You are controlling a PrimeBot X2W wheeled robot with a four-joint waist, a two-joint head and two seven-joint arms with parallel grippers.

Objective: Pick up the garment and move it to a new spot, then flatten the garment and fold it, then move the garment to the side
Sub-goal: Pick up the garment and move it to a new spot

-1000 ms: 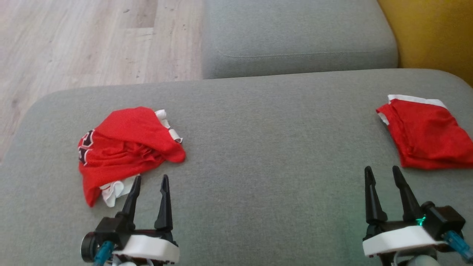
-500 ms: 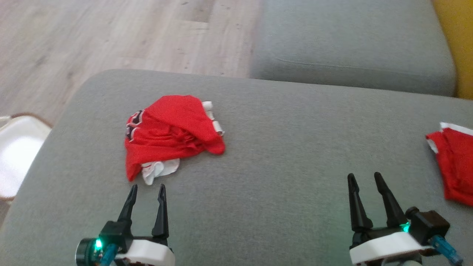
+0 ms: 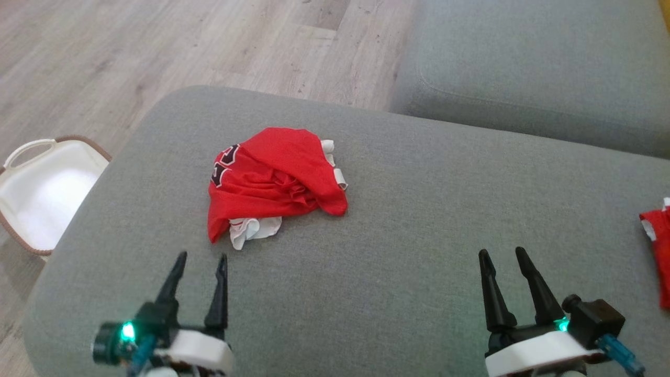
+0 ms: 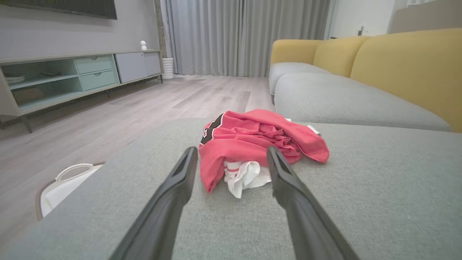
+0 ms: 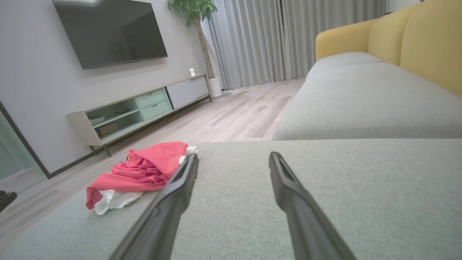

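Left gripper (image 3: 202, 255) stays open — garment (image 3: 272, 175) unmoved — basket (image 3: 52, 180) appears.

1. Our head turns left: the white basket (image 3: 47, 188) comes into view beyond the seat cushion's (image 3: 398, 251) left edge.
2. The second red garment (image 3: 658, 246), by the cushion's right edge, is now mostly cut off.
3. Our left gripper (image 3: 202, 255) now stands clear of the crumpled garment's (image 3: 272, 178) white hem.
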